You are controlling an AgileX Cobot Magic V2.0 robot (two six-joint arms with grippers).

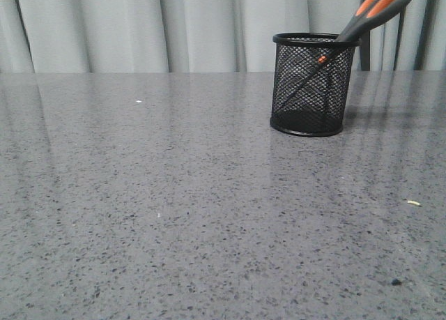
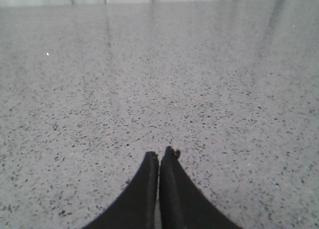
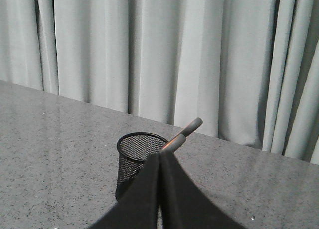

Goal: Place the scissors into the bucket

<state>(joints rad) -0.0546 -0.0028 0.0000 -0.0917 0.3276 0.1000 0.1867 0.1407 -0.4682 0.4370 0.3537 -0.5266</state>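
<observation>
Scissors (image 1: 348, 34) leaning blades-down in the bucket (image 1: 309, 90) at two o'clock on the worktop (image 1: 174, 208) (handles over the rim), left gripper (image 2: 163, 156) closed and empty, right gripper (image 3: 160, 158) likewise.

A small black wire-mesh bucket (image 1: 307, 84) stands upright on the grey speckled table (image 1: 174, 194), toward the far right side in the front view; it is a cylinder with a solid black rim and base and see-through sides; inside it rest the scissors (image 1: 362, 20), blades pointing down toward the base and visible through the mesh, an orange pivot dot just below the rim; the dark grey handles lined in orange lean out over the rim, tilted up and to the right.
</observation>
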